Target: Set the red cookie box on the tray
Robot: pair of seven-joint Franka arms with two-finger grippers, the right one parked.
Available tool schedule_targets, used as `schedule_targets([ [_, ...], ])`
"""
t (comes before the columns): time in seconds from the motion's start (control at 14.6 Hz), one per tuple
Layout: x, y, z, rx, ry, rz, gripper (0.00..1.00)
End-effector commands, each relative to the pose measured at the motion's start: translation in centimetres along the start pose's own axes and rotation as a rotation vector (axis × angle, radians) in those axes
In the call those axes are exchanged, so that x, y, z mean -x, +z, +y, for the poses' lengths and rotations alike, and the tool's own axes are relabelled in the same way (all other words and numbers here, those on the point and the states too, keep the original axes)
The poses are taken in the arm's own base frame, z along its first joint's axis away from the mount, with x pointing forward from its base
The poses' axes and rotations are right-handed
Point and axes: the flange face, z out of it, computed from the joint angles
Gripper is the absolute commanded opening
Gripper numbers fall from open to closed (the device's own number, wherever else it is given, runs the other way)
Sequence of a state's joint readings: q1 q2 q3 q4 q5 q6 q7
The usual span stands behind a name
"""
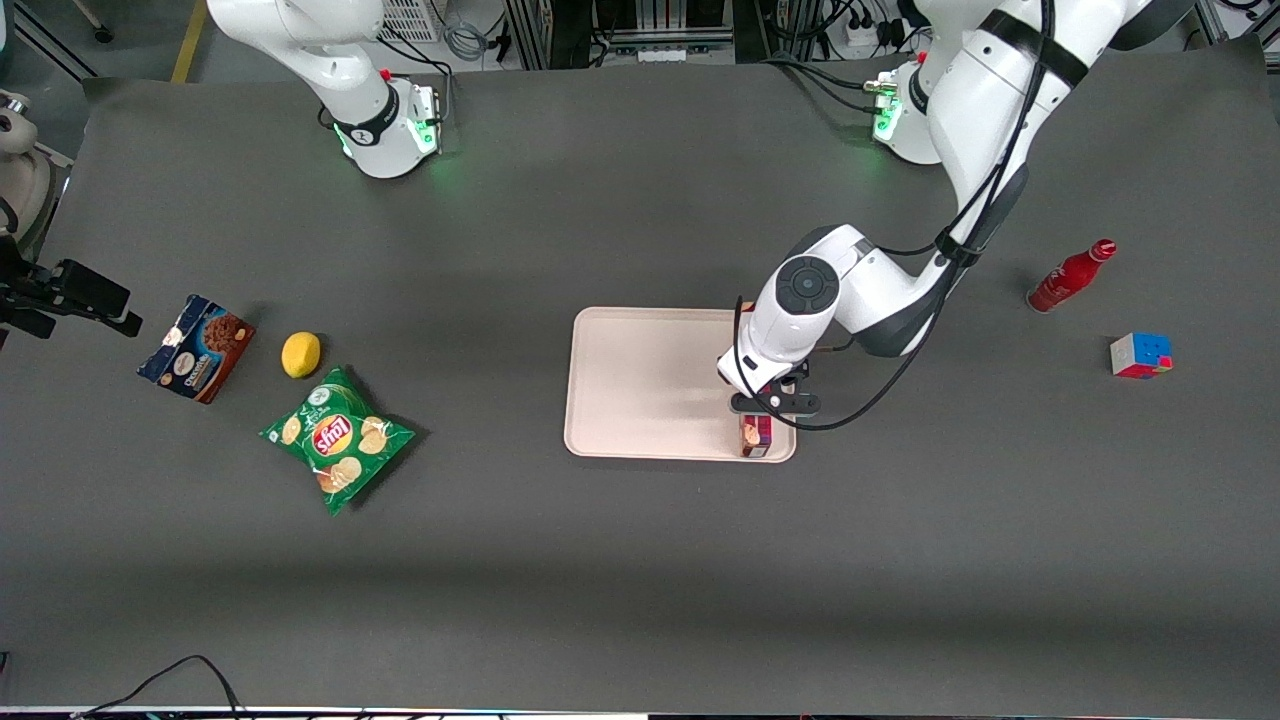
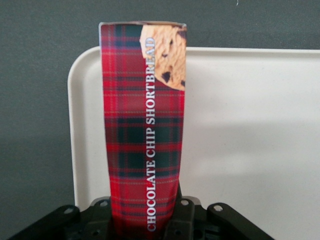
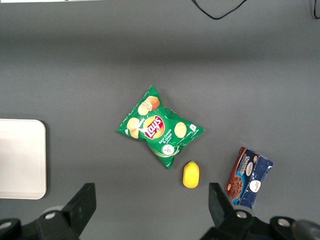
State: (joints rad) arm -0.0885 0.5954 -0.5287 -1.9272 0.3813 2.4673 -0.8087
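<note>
Below me spreads the dark grey table (image 1: 640, 560), and on it lies the tray (image 1: 640, 385), pale pink-beige with rounded corners and a low rim, its surface plain. My arm (image 1: 960, 150) reaches down over the tray's edge that faces my end of the table. Well off toward the parked arm's end lies the green chip bag (image 1: 337, 438), with the dark blue and brown cookie box (image 1: 196, 347) and the lemon (image 1: 301, 354) near it, the lemon between the two and a little farther from the front camera than the bag. Toward my own end, apart from the tray, a red bottle (image 1: 1071, 276) lies tilted, and a colour cube (image 1: 1140, 355) sits nearer the front camera than the bottle.

My gripper (image 1: 772, 405) hangs over the middle of the tray's edge on my side, and my jaws are pinching the red cookie box (image 2: 143, 125) around its middle. From my wrist I see its red tartan length stretching away from me, lettered "CHOCOLATE CHIP SHORTBREAD", with a cookie picture at its outer end. It runs along the tray's rim, that outer end staying just inside the rim, over the tray. Whether it touches the tray I cannot tell.
</note>
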Motion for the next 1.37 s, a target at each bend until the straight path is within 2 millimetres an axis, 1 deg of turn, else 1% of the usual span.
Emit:
schedule_targets([
  [0.0, -0.4, 0.4, 0.1, 0.007, -0.013, 0.014, 0.07],
  [0.07, -0.3, 0.5, 0.1, 0.007, -0.013, 0.012, 0.20],
  [0.21, -0.5, 0.9, -0.1, 0.006, -0.018, 0.008, 0.64],
  [0.27, -0.6, 1.0, -0.4, 0.003, -0.020, 0.006, 0.96],
  [0.34, -0.6, 1.0, -0.4, 0.003, -0.020, 0.006, 1.00],
  [1.03, -1.0, 1.0, -0.6, 0.004, -0.028, 0.011, 1.00],
  [1.09, -1.3, 0.5, -0.6, 0.005, -0.025, 0.018, 1.00],
  [1.16, -2.2, -0.6, -0.6, 0.003, -0.029, 0.031, 1.00],
  [1.23, -2.5, -1.4, -0.5, -0.006, -0.031, 0.032, 1.00],
  [1.3, -2.8, -2.9, -0.4, -0.026, -0.027, 0.038, 1.00],
])
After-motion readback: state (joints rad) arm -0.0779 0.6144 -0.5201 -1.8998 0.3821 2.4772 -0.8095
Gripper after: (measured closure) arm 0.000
